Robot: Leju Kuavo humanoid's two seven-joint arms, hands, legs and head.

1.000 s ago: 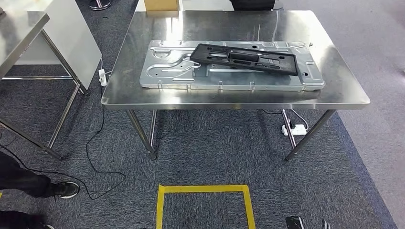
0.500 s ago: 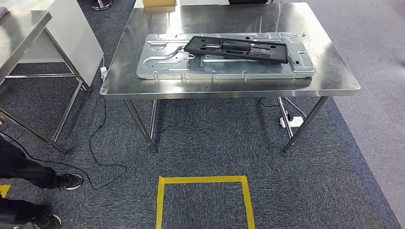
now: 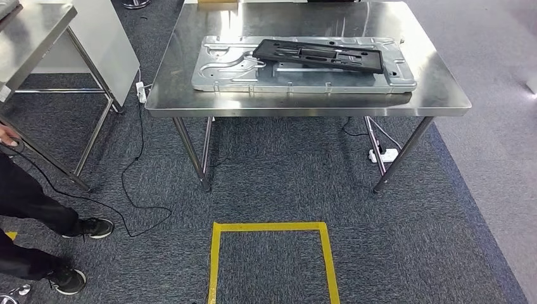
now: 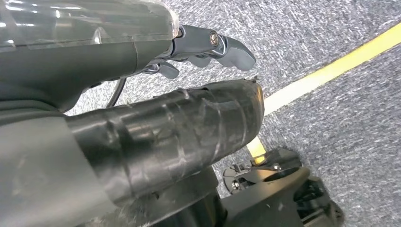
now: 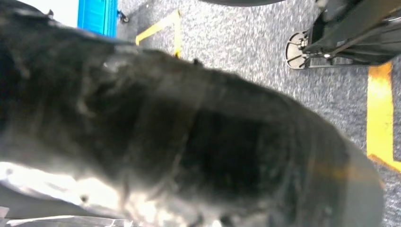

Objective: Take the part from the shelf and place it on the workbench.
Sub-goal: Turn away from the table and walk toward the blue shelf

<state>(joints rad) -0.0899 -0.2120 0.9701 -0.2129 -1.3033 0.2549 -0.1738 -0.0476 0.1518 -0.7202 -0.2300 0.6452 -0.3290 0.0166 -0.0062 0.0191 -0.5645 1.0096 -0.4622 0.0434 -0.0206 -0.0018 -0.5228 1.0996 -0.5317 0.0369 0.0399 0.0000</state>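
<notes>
Black part (image 3: 320, 55) lying flat on big silver plate (image 3: 304, 66), on shiny metal table (image 3: 304, 104). Yellow tape square (image 3: 272, 259) on grey carpet w/ black cable (image 3: 130, 183) nearby. Person's legs & shoes (image 3: 38, 221) at left edge. Left hand (image 4: 208, 47) over carpet, fingers apart, holding nothing. Right hand (image 5: 189, 142) view blocked by black taped thing, close & blurry, can't tell fingers.

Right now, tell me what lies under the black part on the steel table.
The black part lies on a large silver metal panel, which rests flat on the steel table. The panel's stamped grooves show beside it; what the panel looks like beneath the part is covered.
</notes>
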